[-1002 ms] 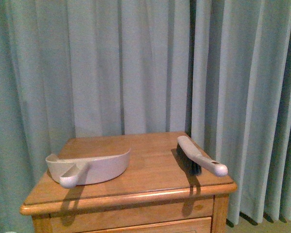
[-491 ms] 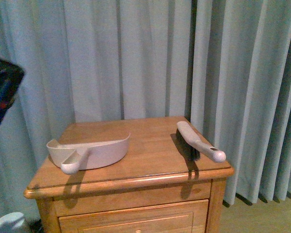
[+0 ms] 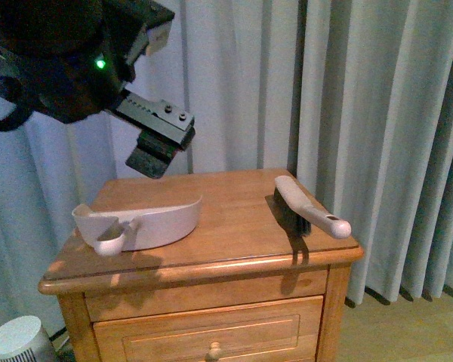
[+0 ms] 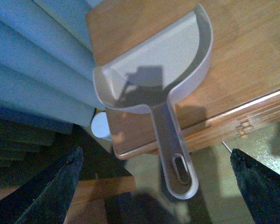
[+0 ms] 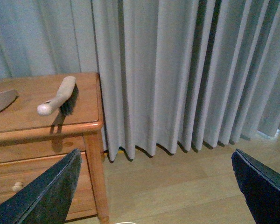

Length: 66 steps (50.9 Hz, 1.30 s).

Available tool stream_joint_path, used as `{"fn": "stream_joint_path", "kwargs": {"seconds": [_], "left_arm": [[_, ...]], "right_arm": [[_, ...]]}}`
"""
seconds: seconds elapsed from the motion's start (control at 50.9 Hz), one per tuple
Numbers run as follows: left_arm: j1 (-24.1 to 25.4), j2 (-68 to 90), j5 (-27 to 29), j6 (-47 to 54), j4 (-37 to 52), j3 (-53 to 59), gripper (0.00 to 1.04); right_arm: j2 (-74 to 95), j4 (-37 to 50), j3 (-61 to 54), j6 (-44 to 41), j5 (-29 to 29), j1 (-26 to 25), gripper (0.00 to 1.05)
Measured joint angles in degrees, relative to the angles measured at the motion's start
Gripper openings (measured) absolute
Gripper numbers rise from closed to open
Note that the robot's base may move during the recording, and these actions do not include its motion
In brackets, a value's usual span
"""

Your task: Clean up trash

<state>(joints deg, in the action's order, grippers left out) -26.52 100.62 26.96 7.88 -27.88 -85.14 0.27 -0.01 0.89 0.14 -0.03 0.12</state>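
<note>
Hanging above the rear left of the tabletop [image 3: 241, 226] in the front view, the left tool [image 3: 157, 143] sits just over the beige dustpan [image 3: 140, 220]. The bulk of its dark arm [image 3: 57, 56] blocks the upper left of the curtain [image 3: 347, 98].

From there I cannot tell how far the tool's jaws stand apart. The left wrist view can: both fingers [image 4: 56, 191] sit at opposite edges of the picture, spread wide and holding nothing. That view looks straight down into the dustpan, where the tool's shadow falls on the pan floor. It also shows the handle jutting past the tabletop's front edge.

The right tool [image 5: 155, 156] is out of the front view. Its own camera shows its fingers [image 5: 46, 196] also wide apart and empty, out to the side of the nightstand above a wooden floor [image 5: 186, 186].

A hand brush [image 3: 309, 207] lies bristles down on the right of the tabletop, well apart from the dustpan. A white rounded object [image 3: 15, 339] stands on the floor by the nightstand's left corner.

The trash shows in none of the three views.
</note>
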Motion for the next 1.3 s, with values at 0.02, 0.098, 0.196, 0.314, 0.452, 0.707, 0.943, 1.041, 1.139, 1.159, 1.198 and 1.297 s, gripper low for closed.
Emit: {"fn": "stream_joint_path", "kwargs": {"seconds": [0.02, 0.098, 0.196, 0.314, 0.452, 0.707, 0.943, 1.041, 1.139, 1.159, 1.198, 1.297], "left_arm": [[0.0, 0.74, -0.13, -0.85, -0.37, -0.46, 0.97], [0.02, 2.91, -1.27, -4.11, -1.66, -2.03, 0.97], [0.44, 5.16, -1.73, -8.76, -3.5, -3.63, 0.97], [1.6, 7.54, -2.23, -12.81, -4.98, -5.2, 0.97], [2.78, 10.34, -1.44, -15.67, -6.34, -6.99, 0.97], [3.45, 15.23, -0.79, -18.43, -5.79, -7.8, 0.97], [3.45, 16.31, -1.05, -18.95, -3.78, -6.45, 0.97], [3.67, 16.94, -1.4, -19.43, -2.47, -4.7, 0.97], [4.07, 17.53, -1.51, -19.71, -1.57, -3.63, 0.97], [4.11, 17.62, -1.49, -19.74, -1.44, -3.61, 0.97], [4.24, 17.75, -1.51, -19.78, -1.25, -3.52, 0.97], [4.24, 17.77, -1.38, -19.71, -0.68, -3.08, 0.93]], "right_arm": [[0.0, 0.0, 0.0, 0.0, 0.0, 0.0, 0.97], [0.0, 0.0, 0.0, 0.0, 0.0, 0.0, 0.97], [0.0, 0.0, 0.0, 0.0, 0.0, 0.0, 0.97], [0.0, 0.0, 0.0, 0.0, 0.0, 0.0, 0.97], [0.0, 0.0, 0.0, 0.0, 0.0, 0.0, 0.97], [0.0, 0.0, 0.0, 0.0, 0.0, 0.0, 0.97], [0.0, 0.0, 0.0, 0.0, 0.0, 0.0, 0.97], [0.0, 0.0, 0.0, 0.02, 0.0, 0.0, 0.97], [0.0, 0.0, 0.0, 0.0, 0.0, 0.0, 0.97], [0.0, 0.0, 0.0, 0.0, 0.0, 0.0, 0.97], [0.0, 0.0, 0.0, 0.02, 0.0, 0.0, 0.97], [0.0, 0.0, 0.0, 0.0, 0.0, 0.0, 0.97]]}}
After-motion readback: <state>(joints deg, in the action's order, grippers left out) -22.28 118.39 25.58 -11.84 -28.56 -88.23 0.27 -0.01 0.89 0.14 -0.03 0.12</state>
